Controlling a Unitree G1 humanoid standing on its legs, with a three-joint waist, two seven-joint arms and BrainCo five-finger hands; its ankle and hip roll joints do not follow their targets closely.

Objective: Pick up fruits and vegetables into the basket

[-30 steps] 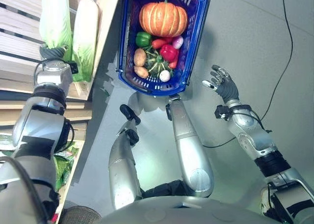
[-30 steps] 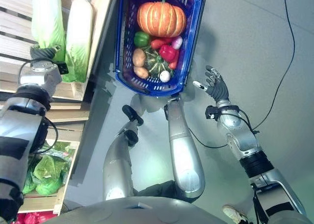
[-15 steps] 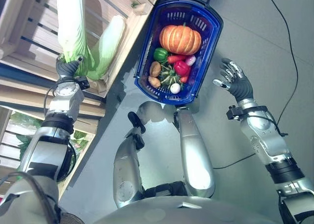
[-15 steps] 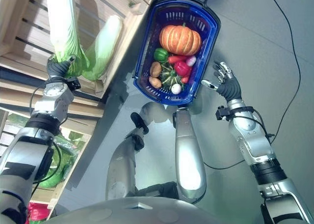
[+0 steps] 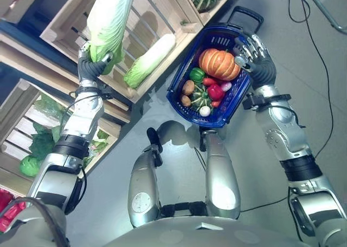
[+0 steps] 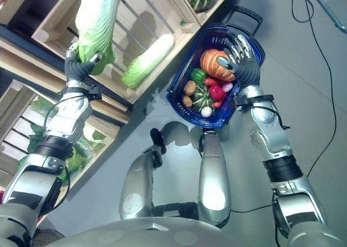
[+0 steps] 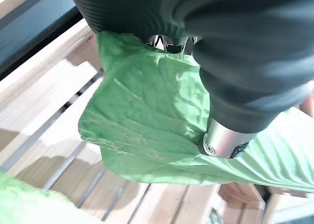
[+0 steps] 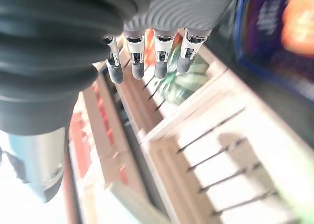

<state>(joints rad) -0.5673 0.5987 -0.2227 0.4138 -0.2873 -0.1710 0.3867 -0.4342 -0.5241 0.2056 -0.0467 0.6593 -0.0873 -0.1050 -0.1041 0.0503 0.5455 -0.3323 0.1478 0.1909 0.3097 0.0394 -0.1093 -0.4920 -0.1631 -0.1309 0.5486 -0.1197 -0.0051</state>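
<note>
The left hand [image 5: 89, 68] is curled round the leafy end of a napa cabbage [image 5: 110, 17], holding it lifted above the slatted wooden crate [image 5: 62, 33]. The right hand [image 5: 255, 57], fingers straight and spread, hovers over the blue basket [image 5: 179, 84] on the floor, which holds a pumpkin [image 5: 217, 64], peppers and potatoes. A second cabbage [image 5: 149, 60] lies in the crate, farther off.
</note>
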